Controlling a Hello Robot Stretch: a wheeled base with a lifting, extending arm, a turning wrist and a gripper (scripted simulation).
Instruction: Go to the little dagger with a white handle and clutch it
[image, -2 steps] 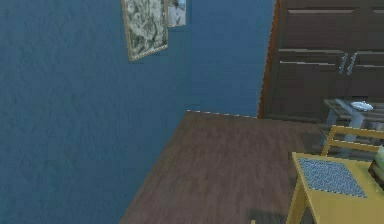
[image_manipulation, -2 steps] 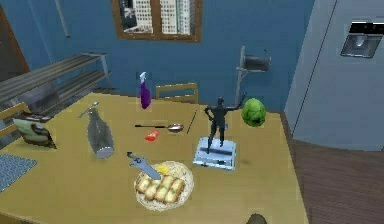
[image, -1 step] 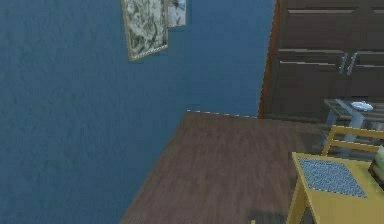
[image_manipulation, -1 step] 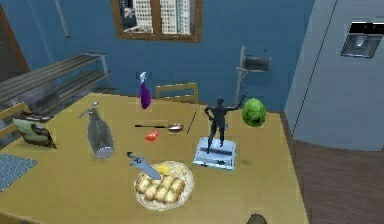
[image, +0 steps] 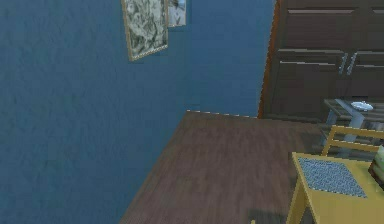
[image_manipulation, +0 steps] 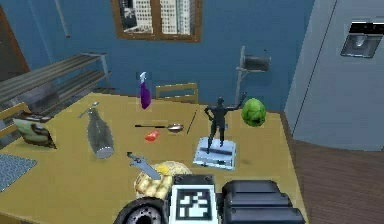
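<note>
Arm side view held the yellow table (image_manipulation: 60, 150), where a small dagger-like blade (image_manipulation: 138, 164) with a pale handle lay low in the picture, between a grey bottle (image_manipulation: 98, 135) lying on its side and a dark statuette (image_manipulation: 215, 128). Just below it the gripper (image_manipulation: 148, 212) sat at the bottom edge; whether its 2 fingers held anything could not be told. Forward view faced a blue wall (image: 80, 110).

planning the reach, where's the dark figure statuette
In the arm side view, the dark figure statuette stands right of centre on the yellow wooden table, with a green round thing just to its right and a metal spoon to its left.
</note>
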